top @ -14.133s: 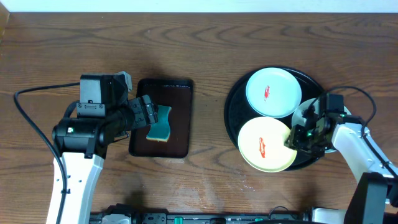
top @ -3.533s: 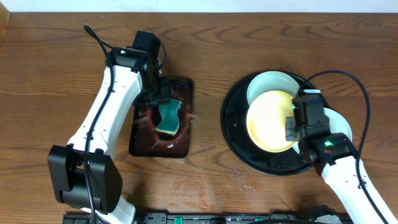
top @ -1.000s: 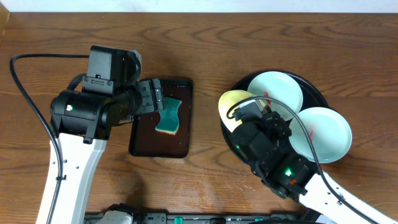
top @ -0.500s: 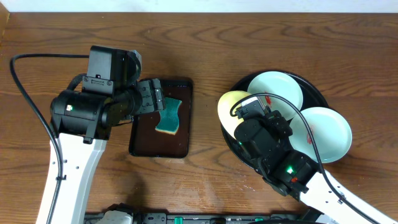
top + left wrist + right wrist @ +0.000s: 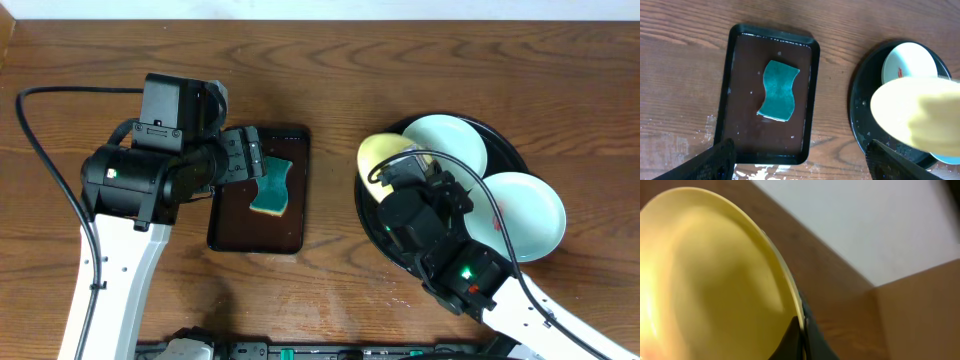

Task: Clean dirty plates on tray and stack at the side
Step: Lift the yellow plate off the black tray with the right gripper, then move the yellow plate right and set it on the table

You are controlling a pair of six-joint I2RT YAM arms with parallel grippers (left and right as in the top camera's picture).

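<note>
Right gripper (image 5: 398,170) holding yellow plate (image 5: 375,156) tilted above black tray (image 5: 497,150).
2 mint plates (image 5: 447,145) are lying on it; left gripper (image 5: 250,160) is hovering open beside sponge (image 5: 268,187).

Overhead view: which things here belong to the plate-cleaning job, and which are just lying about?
Job:
- yellow plate, lifted
- far mint plate
- right mint plate
- round tray
- sponge

Lying about:
- brown tray, only holding the sponge
</note>
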